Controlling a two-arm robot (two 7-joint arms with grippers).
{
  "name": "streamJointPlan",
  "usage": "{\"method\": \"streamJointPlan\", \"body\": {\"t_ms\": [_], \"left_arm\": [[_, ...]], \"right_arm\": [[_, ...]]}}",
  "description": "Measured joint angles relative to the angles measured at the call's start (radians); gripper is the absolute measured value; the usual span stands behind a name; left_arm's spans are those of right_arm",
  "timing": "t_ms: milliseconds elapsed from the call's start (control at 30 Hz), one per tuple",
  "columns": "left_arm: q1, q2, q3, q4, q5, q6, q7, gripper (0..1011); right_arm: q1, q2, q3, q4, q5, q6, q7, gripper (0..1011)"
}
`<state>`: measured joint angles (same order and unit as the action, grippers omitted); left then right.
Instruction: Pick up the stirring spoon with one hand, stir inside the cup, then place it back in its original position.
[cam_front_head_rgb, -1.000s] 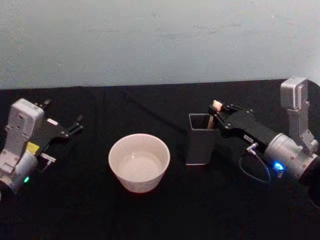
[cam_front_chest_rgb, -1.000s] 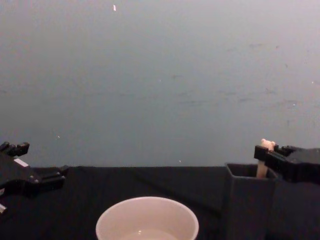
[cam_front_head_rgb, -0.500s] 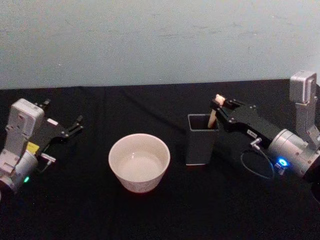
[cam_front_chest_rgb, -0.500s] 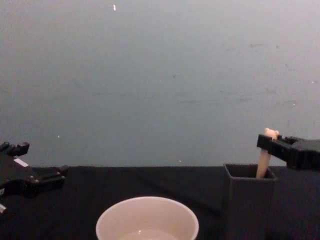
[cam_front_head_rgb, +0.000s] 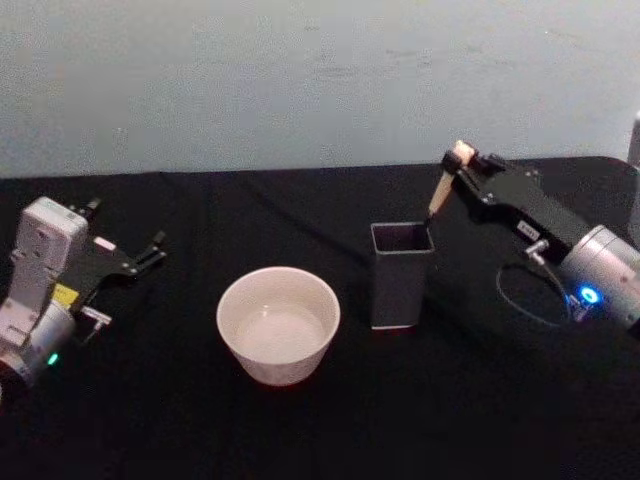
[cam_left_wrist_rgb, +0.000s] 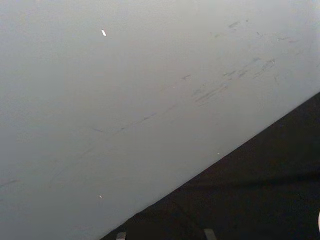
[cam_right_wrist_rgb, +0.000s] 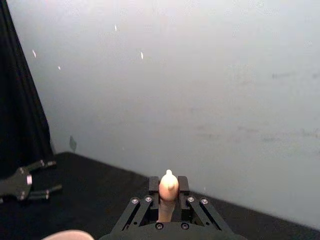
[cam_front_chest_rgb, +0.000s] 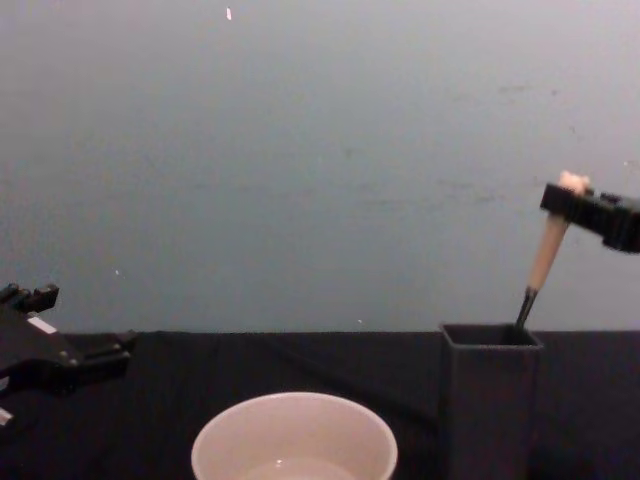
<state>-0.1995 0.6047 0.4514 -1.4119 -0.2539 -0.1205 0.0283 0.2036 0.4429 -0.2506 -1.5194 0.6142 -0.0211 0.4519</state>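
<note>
Head view, right jaws clamped on tilted stirring spoon (cam_front_head_rgb: 443, 186), tip inside grey holder (cam_front_head_rgb: 400, 288), left jaws open.

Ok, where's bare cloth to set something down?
Widest bare cloth: between the left gripper and the cup, and along the near edge in front of the cup. A narrower strip separates the cup from the holder. Crowded: above the holder, where the right gripper holds the stirring spoon, its lower end in the mouth.
</note>
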Motion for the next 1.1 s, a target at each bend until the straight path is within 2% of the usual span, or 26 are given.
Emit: {"method": "streamJointPlan", "body": {"t_ms": [300, 600, 967, 1100], "left_arm": [[0.0, 0.0, 0.0, 0.0, 0.0, 0.0, 0.0, 1001], [0.0, 0.0, 0.0, 0.0, 0.0, 0.0, 0.0, 1001], [0.0, 0.0, 0.0, 0.0, 0.0, 0.0, 0.0, 1001], [0.0, 0.0, 0.0, 0.0, 0.0, 0.0, 0.0, 1001]], "right_arm": [[0.018, -0.002, 0.016, -0.034, 0.024, -0.025, -0.005, 214], [0.055, -0.025, 0.005, -0.031, 0.037, -0.042, -0.003, 214], [0.105, -0.055, -0.065, 0.004, 0.046, -0.037, 0.038, 214], [0.119, -0.058, -0.109, 0.011, 0.038, -0.033, 0.067, 214]]}}
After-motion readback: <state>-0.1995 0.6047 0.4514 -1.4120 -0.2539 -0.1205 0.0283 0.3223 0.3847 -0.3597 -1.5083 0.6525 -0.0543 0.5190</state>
